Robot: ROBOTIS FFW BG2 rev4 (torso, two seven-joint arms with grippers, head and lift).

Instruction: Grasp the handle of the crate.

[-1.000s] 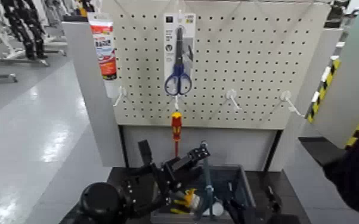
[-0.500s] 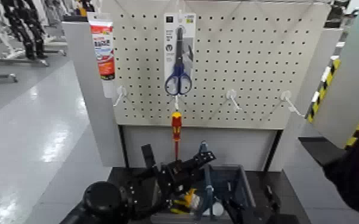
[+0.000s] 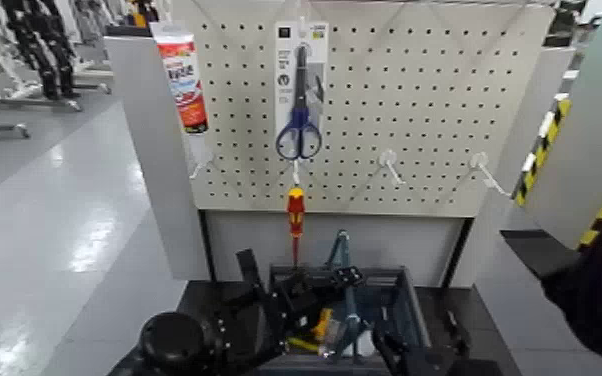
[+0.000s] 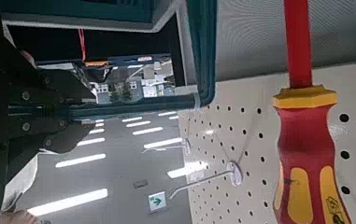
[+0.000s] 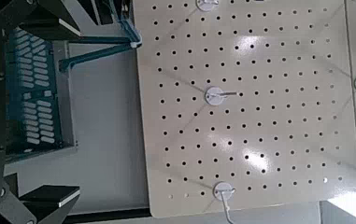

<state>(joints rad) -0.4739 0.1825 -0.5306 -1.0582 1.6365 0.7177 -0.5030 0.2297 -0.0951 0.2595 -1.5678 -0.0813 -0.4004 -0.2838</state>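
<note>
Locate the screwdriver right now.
In the head view the screwdriver hangs near the middle, directly below the blue scissors, above the crate's far side and to the left of its raised handle.

Two pincers: one left point(image 3: 348, 278), one right point(image 5: 76, 105); one crate point(image 3: 412, 308) below the left pincer and one handle point(image 3: 341, 250) at it; above it, one pegboard point(image 3: 355, 110), one pair of scissors point(image 3: 299, 135), one screwdriver point(image 3: 296, 212), one red-and-white tube point(image 3: 184, 88) and, in the pegboard's low row, three bare white hooks point(image 3: 391, 168)
</note>
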